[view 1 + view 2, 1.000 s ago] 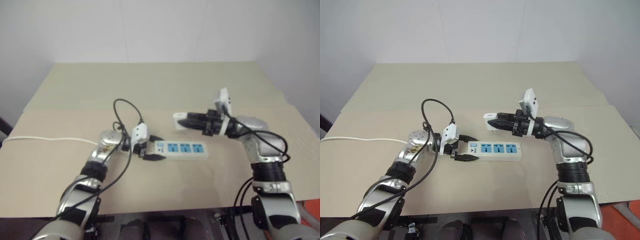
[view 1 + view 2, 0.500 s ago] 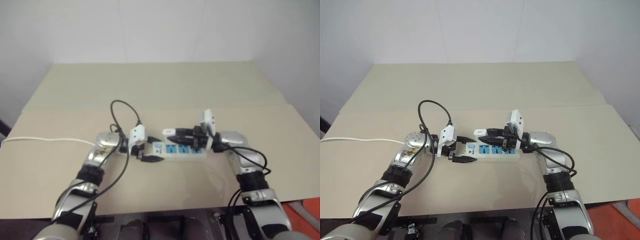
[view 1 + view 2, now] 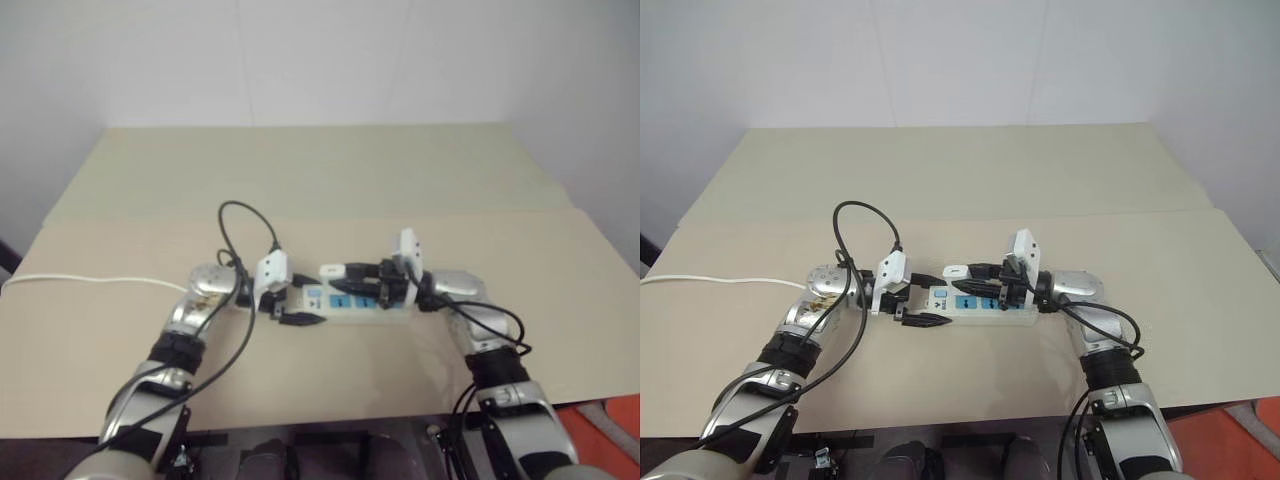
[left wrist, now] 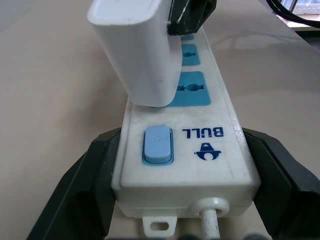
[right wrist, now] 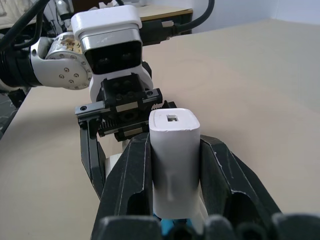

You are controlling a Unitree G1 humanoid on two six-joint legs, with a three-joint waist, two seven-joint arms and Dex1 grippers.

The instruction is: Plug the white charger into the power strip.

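Now, from my head camera, my left gripper (image 3: 912,303) is clamped on the switch end of the power strip (image 3: 985,303), which lies flat near the middle of the table (image 3: 940,180), while my right gripper (image 3: 975,275) holds the white charger (image 3: 954,270) low over the strip's socket faces, close to my left gripper. Through my left wrist camera, my two black fingers (image 4: 87,185) press against both long sides of the strip beside its blue switch (image 4: 158,145), and the charger (image 4: 137,55) stands over the nearest socket (image 4: 189,90), its lower edge at the strip's face (whether the pins have gone in I cannot see). Through my right wrist camera, my fingers (image 5: 127,185) are shut tight on the charger's flanks, its port end (image 5: 172,118) facing up. As I judge it, the risk is a slightly skewed charger: pushing with the pins off the holes could jam them, twist the block in my grip, or tip the strip out of my left fingers. Around me, the table is a plain beige sheet with a seam across it, a thin white cord (image 3: 720,281) trails off its left side, and a bare pale wall (image 3: 960,60) stands behind.
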